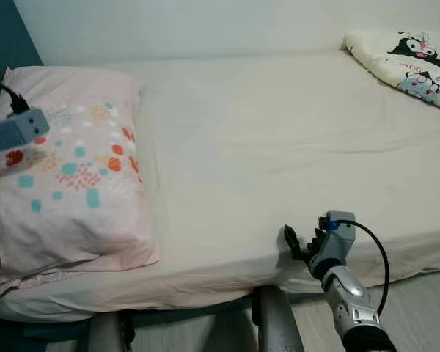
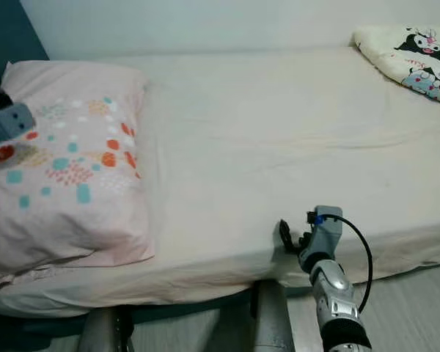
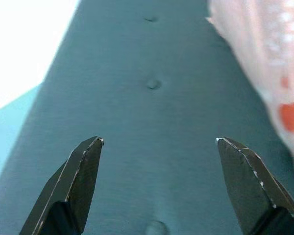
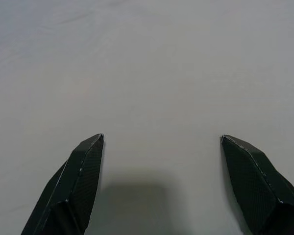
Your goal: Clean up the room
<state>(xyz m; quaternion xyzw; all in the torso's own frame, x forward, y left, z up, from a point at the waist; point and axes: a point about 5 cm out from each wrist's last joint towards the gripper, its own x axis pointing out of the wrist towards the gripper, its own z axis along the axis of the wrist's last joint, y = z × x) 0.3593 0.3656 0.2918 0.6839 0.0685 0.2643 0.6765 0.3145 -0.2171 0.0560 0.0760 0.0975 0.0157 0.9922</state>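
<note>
the right gripper (image 1: 297, 246) hung over the bed's (image 1: 279, 147) near edge, fingers wide apart, holding nothing. the left gripper (image 3: 159, 188), also spread and empty, faced the teal headboard (image 3: 152, 83) beside the pink pillow (image 1: 66, 169). probably best to square that pillow gently.

The cream blanket with black-and-white cartoon animals (image 1: 414, 62) is cut off by the right edge, so most of it cannot be seen. The pale pink pillow with red and teal spots (image 1: 70, 165) runs off the left edge. In the left wrist view that pillow is only a blur. The left tool (image 3: 159, 147) looks at a teal padded headboard (image 3: 152, 112), blurry too.
</note>
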